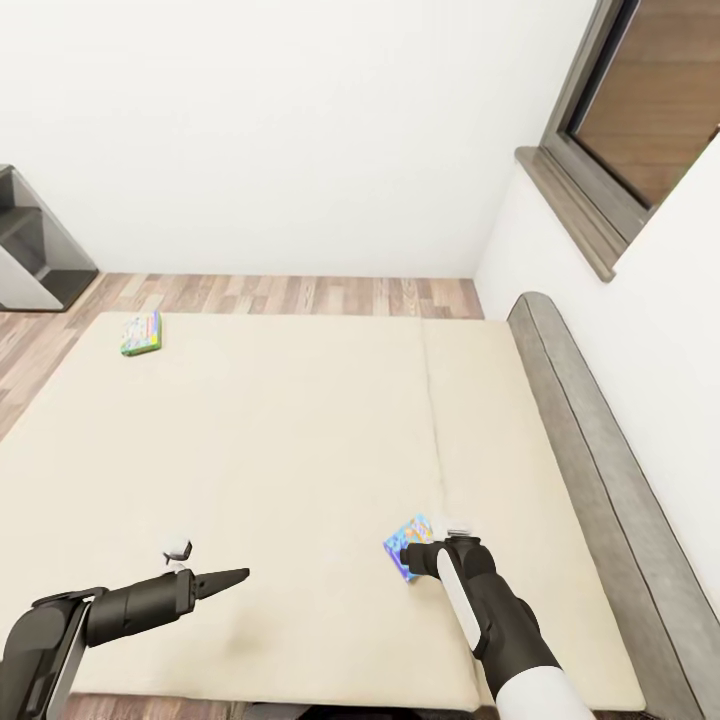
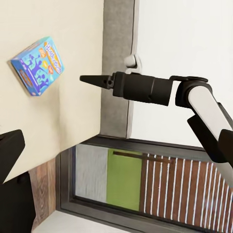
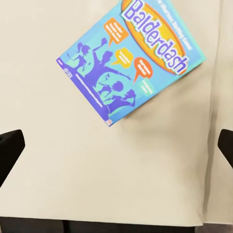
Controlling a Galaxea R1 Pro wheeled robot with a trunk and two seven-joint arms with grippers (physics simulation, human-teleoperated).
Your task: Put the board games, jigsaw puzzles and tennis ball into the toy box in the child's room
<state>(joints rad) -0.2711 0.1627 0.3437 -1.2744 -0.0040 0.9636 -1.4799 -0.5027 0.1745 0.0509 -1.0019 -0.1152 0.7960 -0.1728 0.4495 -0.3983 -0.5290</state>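
Beige mattress fabric of the low double bed (image 1: 300,450) spreads under both of my arms, with its grey headboard (image 1: 600,450) running along the white wall below the dark-framed window (image 1: 640,110). My right gripper (image 1: 440,545) hangs just above the near part of the mattress, right over the small blue flat Balderdash game box (image 3: 131,58). Through the right wrist camera I see its two black fingertips (image 3: 9,155) far apart at the edges of the picture, so the jaws stand wide open, and the box lies flat on the mattress between and ahead of them, untouched. From the left wrist camera the same blue box (image 2: 38,65) sits just clear of the right arm's dark pointed tip.

My left gripper (image 1: 225,578) reaches out over the near left part of the bed, holding nothing. Its dark fingers stand wide apart.

A second flat box, green-edged with a multicoloured top (image 1: 141,334), lies at the far left corner of the mattress, well apart from both arms.
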